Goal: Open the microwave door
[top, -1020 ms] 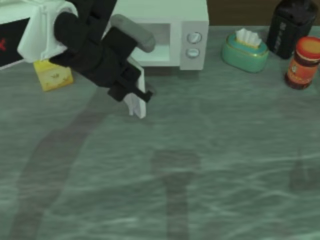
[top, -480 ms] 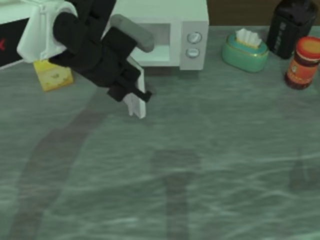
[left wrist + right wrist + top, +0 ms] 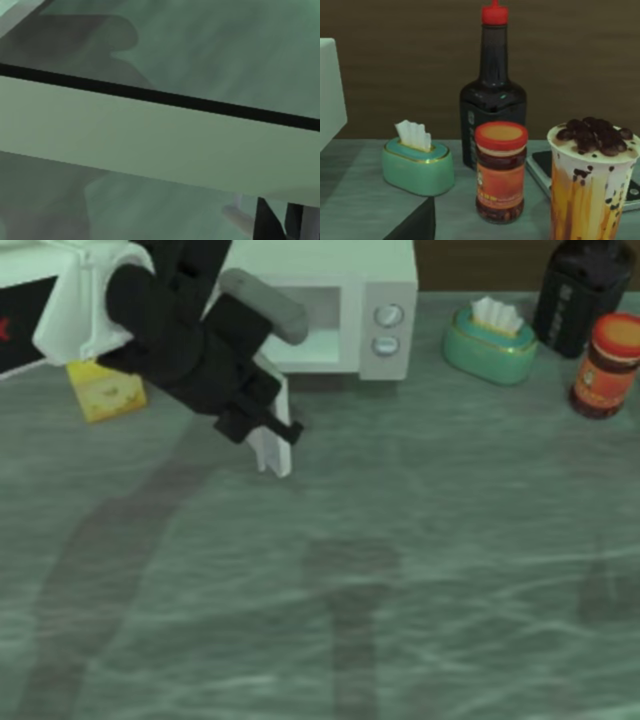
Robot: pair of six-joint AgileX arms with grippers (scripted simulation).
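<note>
The white microwave (image 3: 340,290) stands at the back of the table, its cavity showing. The microwave door (image 3: 279,445) is swung out toward the table's front and seen edge-on. My left gripper (image 3: 272,426) is shut on the door's free edge, with the black wrist reaching down from the back left. In the left wrist view the door (image 3: 150,135) fills the middle as a pale band with a black stripe, and dark fingers (image 3: 267,225) show at the edge. The right arm is outside the top view; its wrist view shows only one dark finger (image 3: 417,225).
Right of the microwave stand a green tissue box (image 3: 490,340), a dark sauce bottle (image 3: 580,290) and a red-lidded jar (image 3: 608,365). A topped drink cup (image 3: 590,180) is near the right gripper. A yellow block (image 3: 105,390) lies left of the door.
</note>
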